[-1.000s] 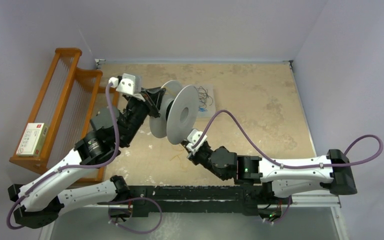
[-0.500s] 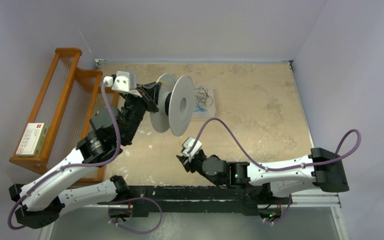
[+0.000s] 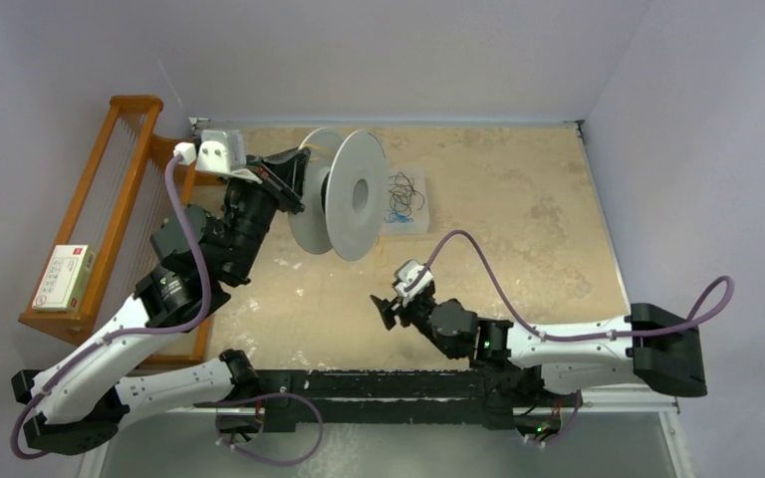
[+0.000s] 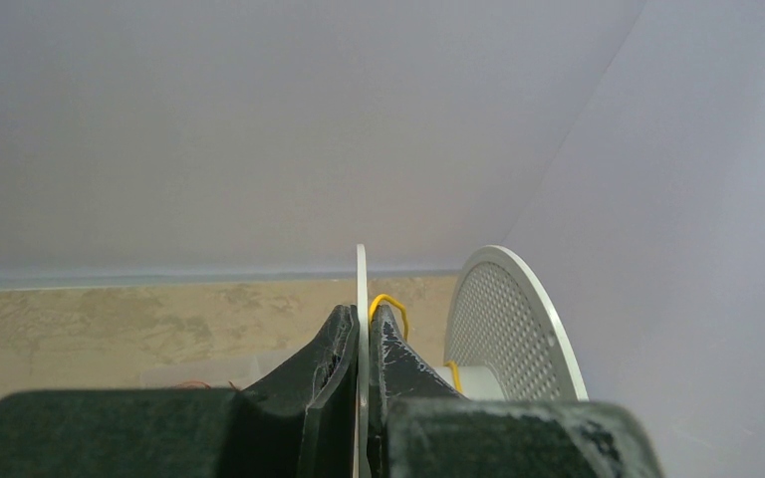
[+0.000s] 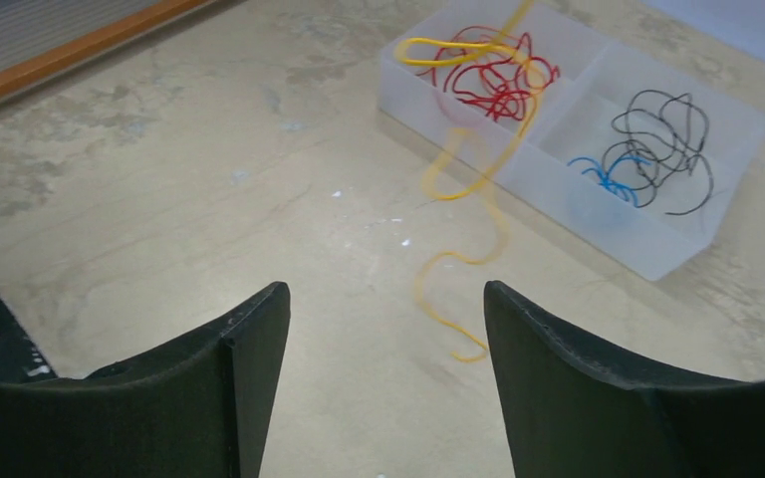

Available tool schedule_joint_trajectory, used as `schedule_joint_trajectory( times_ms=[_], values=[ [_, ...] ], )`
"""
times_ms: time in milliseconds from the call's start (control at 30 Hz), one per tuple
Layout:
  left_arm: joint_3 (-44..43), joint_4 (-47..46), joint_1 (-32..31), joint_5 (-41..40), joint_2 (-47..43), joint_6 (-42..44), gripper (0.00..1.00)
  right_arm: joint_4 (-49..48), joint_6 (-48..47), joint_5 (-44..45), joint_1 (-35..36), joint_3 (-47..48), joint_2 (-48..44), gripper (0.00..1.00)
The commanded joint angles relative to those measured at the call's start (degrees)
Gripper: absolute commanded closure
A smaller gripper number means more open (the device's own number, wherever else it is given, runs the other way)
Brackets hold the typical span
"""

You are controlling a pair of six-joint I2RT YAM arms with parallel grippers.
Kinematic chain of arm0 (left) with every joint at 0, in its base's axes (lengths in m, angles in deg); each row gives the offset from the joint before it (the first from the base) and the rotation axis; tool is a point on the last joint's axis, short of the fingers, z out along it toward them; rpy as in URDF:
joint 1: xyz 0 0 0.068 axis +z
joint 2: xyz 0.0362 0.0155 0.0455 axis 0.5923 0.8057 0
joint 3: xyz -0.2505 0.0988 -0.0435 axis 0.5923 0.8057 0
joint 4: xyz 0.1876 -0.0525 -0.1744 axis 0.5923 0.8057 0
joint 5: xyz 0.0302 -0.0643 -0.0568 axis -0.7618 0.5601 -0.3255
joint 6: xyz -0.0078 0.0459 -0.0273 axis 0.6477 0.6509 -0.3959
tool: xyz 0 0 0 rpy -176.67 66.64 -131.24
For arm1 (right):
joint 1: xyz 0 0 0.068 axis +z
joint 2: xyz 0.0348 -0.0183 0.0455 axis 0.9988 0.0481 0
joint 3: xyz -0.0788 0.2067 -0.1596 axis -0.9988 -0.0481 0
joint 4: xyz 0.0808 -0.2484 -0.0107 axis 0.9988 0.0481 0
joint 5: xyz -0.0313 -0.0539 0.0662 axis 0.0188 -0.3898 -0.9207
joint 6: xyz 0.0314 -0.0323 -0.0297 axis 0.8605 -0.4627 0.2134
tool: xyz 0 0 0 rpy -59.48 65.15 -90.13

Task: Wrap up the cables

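While the left end effector pinches the white spool, the right end effector stands open, empty.

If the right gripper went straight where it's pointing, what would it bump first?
Probably the dangling yellow cable just ahead of the open right gripper, then the table; depth is hard to judge.

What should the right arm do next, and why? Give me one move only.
Probably ease the right gripper forward and close it on the yellow cable. Its jaws stand open and empty above the table, and the curly strand hangs loose just ahead of them. The left gripper is clamped on the flange of the white spool, so the spool looks ready for winding.
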Motion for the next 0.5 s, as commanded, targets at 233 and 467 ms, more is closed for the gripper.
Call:
schedule_joint_trajectory(
  times_ms=[233, 467],
  values=[
    [-8.6, -0.5, 0.2, 1.4, 0.8, -3.0, 1.00, -26.9, -14.3, -10.8, -7.7, -12.9, -9.9, 0.08],
    [-12.3, 2.8, 0.2, 4.2, 1.8, -4.8, 1.00, -34.1, -15.8, -26.4, -16.9, -14.4, -8.7, 0.05]
  ],
)
